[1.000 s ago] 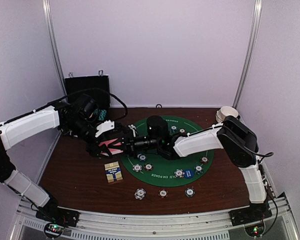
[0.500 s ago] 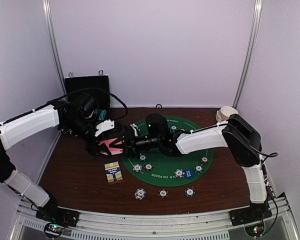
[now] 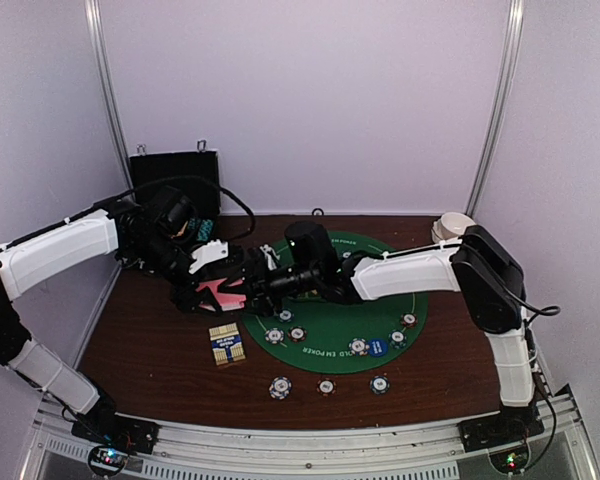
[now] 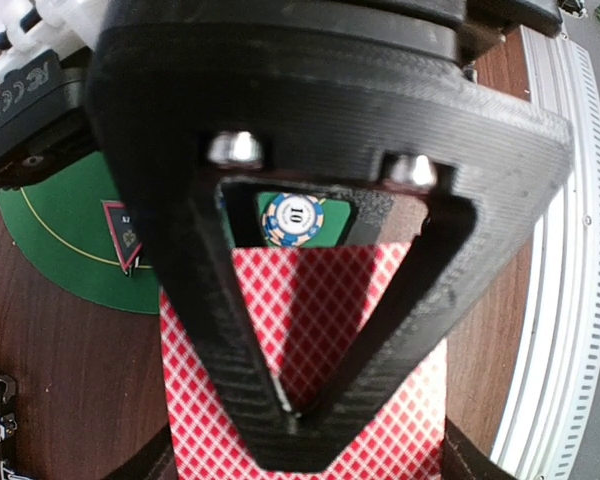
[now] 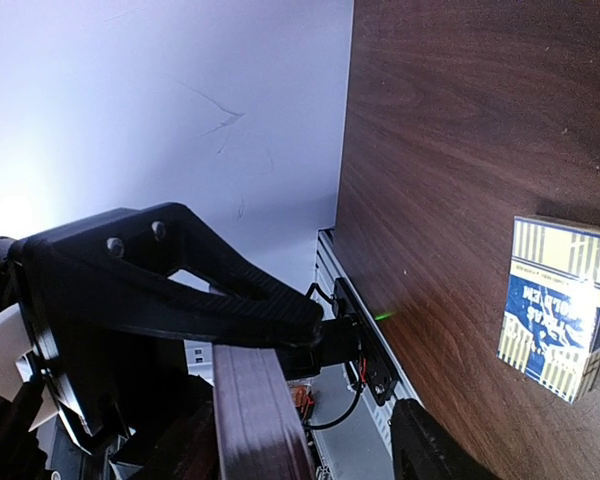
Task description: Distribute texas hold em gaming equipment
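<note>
My left gripper (image 3: 223, 284) hangs over the table's left half, holding a stack of pink-backed playing cards (image 3: 217, 292); in the left wrist view the fingertips stand on either side of the red-checked cards (image 4: 390, 400). My right gripper (image 3: 256, 285) reaches across from the right to the same cards with its jaws apart. In the right wrist view the cards (image 5: 252, 420) stand edge-on between its two fingers, under the left gripper's black finger (image 5: 180, 290). Poker chips (image 3: 280, 387) lie on and in front of the green mat (image 3: 330, 325). A red-black triangle marker (image 4: 123, 232) lies on the mat.
A blue and yellow card box (image 3: 226, 345) lies on the wood left of the mat. A blue marker disc (image 3: 377, 347) sits on the mat's right part. A black hard case (image 3: 175, 185) stands at the back left and a white bowl (image 3: 455, 225) at the back right.
My right gripper has stayed at the cards and its jaws have widened. The left gripper has kept its hold and barely moved.
</note>
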Controlling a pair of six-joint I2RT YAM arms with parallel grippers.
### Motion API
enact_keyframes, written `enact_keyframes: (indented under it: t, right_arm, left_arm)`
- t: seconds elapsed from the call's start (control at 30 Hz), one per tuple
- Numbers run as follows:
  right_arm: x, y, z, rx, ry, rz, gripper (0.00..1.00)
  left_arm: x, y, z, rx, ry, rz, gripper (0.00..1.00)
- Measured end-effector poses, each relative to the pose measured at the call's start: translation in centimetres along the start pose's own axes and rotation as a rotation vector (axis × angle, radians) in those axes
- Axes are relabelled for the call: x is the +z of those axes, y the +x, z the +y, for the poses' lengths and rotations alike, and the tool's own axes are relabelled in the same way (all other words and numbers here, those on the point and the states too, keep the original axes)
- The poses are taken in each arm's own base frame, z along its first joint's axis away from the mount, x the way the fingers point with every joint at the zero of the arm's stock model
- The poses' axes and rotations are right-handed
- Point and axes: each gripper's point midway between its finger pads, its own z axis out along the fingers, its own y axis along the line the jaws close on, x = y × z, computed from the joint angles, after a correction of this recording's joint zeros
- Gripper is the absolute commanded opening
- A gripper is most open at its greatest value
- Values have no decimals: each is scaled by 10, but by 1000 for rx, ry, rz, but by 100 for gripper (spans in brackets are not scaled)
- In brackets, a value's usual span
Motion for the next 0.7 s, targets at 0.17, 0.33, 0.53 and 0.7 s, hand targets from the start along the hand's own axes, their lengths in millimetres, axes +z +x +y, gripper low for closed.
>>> enact_keyframes:
  t: [0.17,0.33,0.53,0.7]
  right_arm:
    - [1,-2,2,-2,24,-2,57]
    - [0,-2,-1,-11,60,4,55]
    - [-5,0,-2,-36,90,10,52]
    - [-14,1,-1,-41,119,12,51]
  left_arm:
    - [0,0,0,0,0,-1,0]
    - [0,0,0,-1,-1,2,0]
    - [0,3,-1,-5,2,14,0]
    - [0,2,-1,-4,1,11,0]
